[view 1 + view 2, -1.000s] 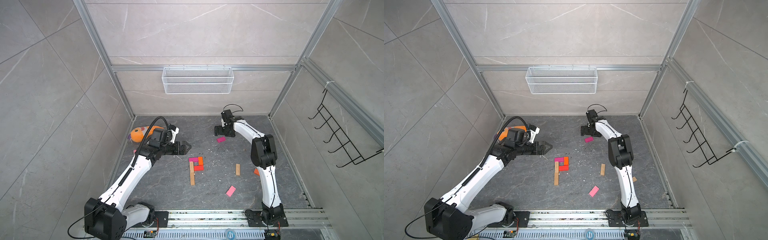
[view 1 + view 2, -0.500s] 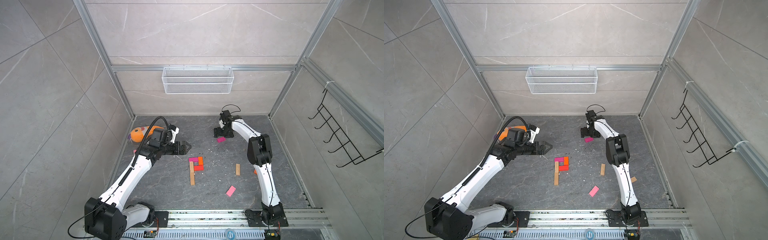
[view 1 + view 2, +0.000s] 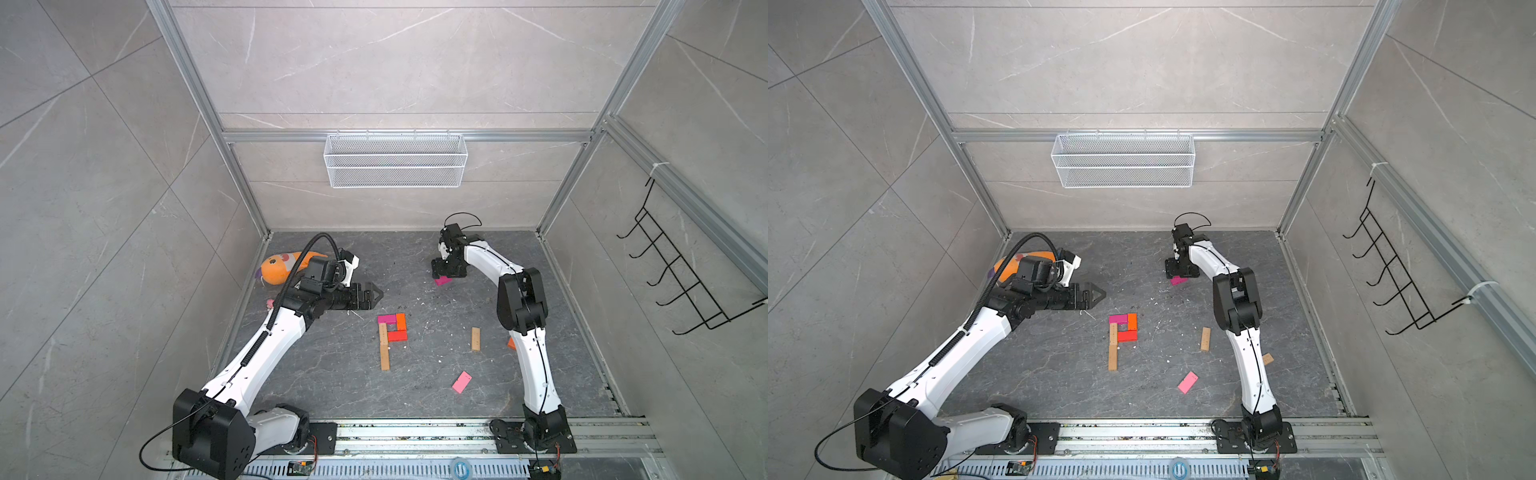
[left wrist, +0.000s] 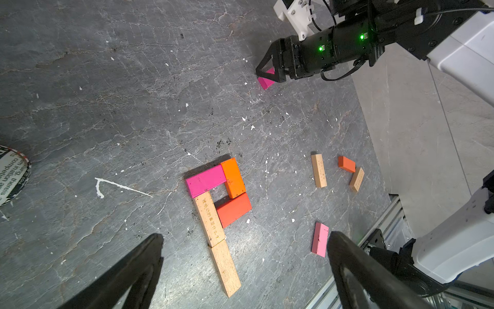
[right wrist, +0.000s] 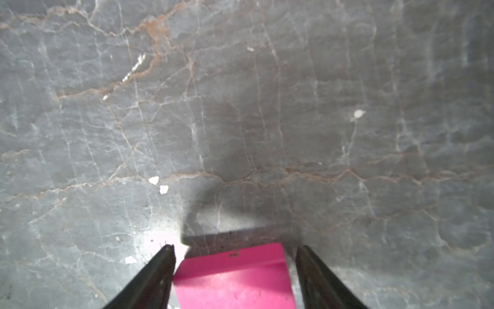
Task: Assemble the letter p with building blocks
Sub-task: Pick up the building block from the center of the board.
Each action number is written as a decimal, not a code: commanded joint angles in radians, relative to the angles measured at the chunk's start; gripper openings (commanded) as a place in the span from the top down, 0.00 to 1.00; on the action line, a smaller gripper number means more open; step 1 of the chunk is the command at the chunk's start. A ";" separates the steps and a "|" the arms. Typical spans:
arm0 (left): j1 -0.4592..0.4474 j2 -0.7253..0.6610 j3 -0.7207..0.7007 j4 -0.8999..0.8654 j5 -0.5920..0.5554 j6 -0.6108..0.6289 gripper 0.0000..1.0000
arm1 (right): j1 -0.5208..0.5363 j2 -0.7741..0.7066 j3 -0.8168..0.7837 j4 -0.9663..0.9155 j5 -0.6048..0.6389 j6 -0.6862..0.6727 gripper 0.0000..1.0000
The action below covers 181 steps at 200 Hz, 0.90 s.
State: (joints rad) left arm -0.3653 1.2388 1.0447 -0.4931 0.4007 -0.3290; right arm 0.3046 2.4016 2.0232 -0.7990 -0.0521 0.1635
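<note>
The letter p point(image 3: 390, 332) lies flat mid-floor: a magenta brick point(image 4: 205, 182), an orange brick point(image 4: 233, 178) and a red brick point(image 4: 234, 210) form the loop beside a tan stem point(image 4: 209, 219). My left gripper point(image 3: 376, 296) hovers open just left of it, with nothing between its fingers point(image 4: 149, 256). My right gripper point(image 3: 444, 276) is down at the back over a loose magenta brick point(image 5: 232, 278). Its fingers stand on both sides of that brick, one close against an edge and the other a little off it.
Loose on the floor at the right are a tan brick point(image 3: 475, 338), an orange brick point(image 4: 346, 163), a second tan brick point(image 4: 357, 179) and a light pink brick point(image 3: 461, 382). An orange plush point(image 3: 279, 268) lies by the left wall. A wire basket point(image 3: 395, 160) hangs on the back wall.
My right gripper has come down onto the loose magenta brick and its jaws have narrowed round it. The left arm has not moved.
</note>
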 commanded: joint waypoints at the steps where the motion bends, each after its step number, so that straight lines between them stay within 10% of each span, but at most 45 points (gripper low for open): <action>1: 0.004 0.003 0.015 -0.001 0.027 0.014 0.01 | 0.009 -0.017 -0.061 -0.027 0.003 0.003 0.29; 181: 0.004 0.030 0.027 -0.018 0.042 0.010 0.01 | 0.041 -0.123 -0.244 0.053 0.058 0.002 0.29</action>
State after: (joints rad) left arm -0.3653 1.2640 1.0447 -0.4953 0.4046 -0.3290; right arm 0.3256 2.2902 1.8217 -0.7147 -0.0055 0.1600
